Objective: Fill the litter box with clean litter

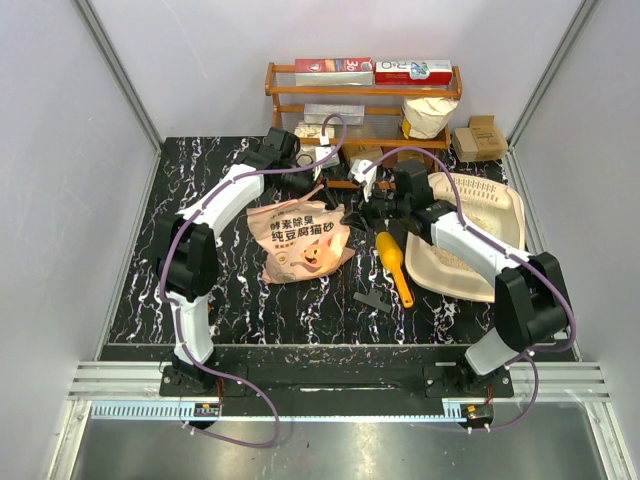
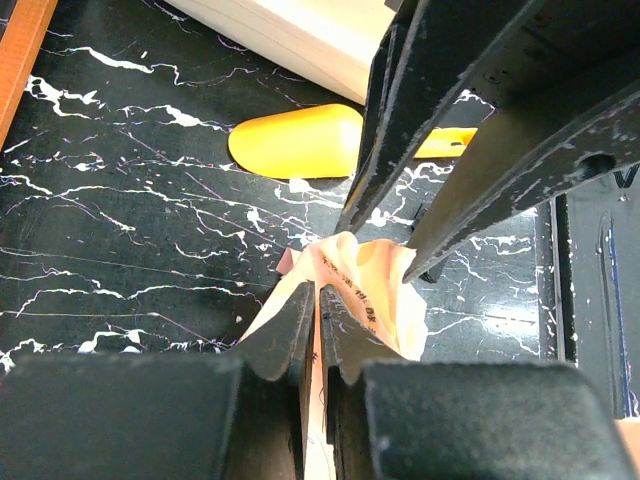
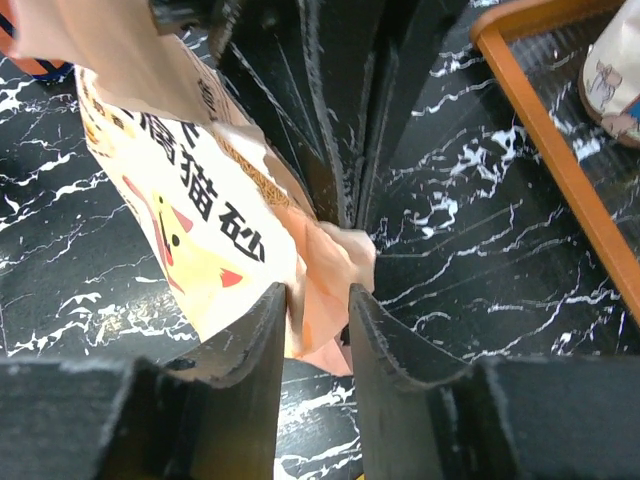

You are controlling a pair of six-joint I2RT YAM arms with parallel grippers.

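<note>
The pink-orange litter bag (image 1: 300, 240) stands on the black marble table, left of the cream litter box (image 1: 500, 205). The box holds a thin layer of beige litter (image 1: 450, 262). My left gripper (image 1: 312, 187) is shut on the bag's upper edge; in the left wrist view (image 2: 318, 300) its jaws pinch the thin film of the bag (image 2: 365, 290). My right gripper (image 1: 375, 207) is at the bag's top right corner. In the right wrist view (image 3: 318, 305) its jaws stand a little apart, with the folded corner of the bag (image 3: 335, 265) between them.
A yellow scoop (image 1: 395, 265) lies between the bag and the box, and shows in the left wrist view (image 2: 295, 140). A small black piece (image 1: 373, 298) lies near it. A wooden shelf rack (image 1: 360, 95) with boxes and a white sack stands at the back.
</note>
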